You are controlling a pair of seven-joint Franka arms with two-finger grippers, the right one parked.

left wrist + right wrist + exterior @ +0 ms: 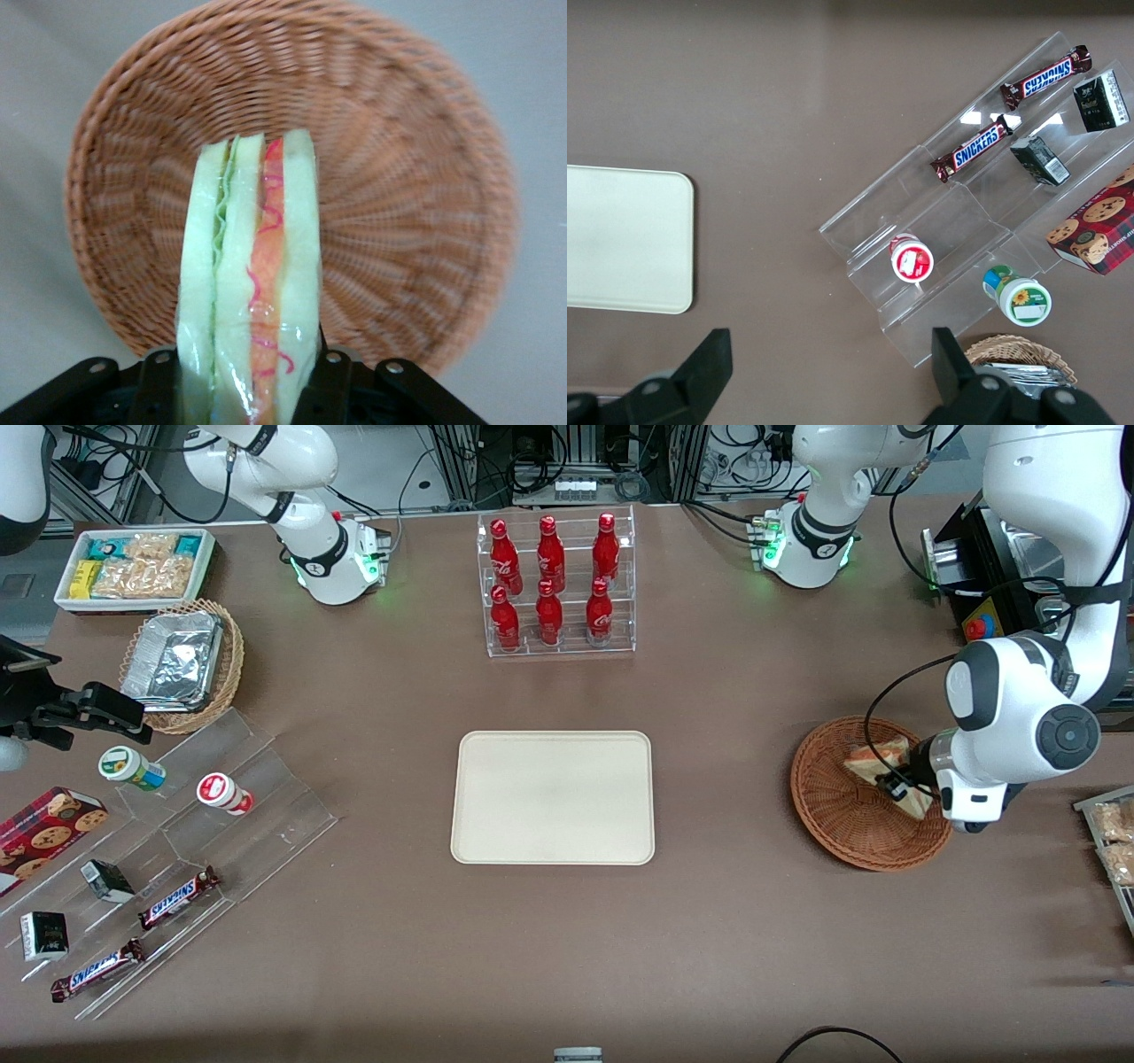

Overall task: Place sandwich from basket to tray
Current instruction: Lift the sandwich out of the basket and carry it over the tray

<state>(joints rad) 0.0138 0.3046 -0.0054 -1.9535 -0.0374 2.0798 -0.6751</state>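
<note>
The sandwich (873,760), a pale wedge with a red and green filling stripe, stands on edge in my left gripper (899,786) over the reddish-brown woven basket (833,815). In the left wrist view the gripper (246,390) is shut on the sandwich (252,266), with one black finger (159,381) against each bread face and the basket (407,221) below it. I cannot tell whether the sandwich still touches the basket. The cream tray (554,797) lies flat mid-table, toward the parked arm from the basket, with nothing on it.
A clear rack of red bottles (554,584) stands farther from the front camera than the tray. An acrylic stand with snack bars and cups (177,850), a foil-lined wicker basket (182,664) and a white snack bin (133,567) lie toward the parked arm's end.
</note>
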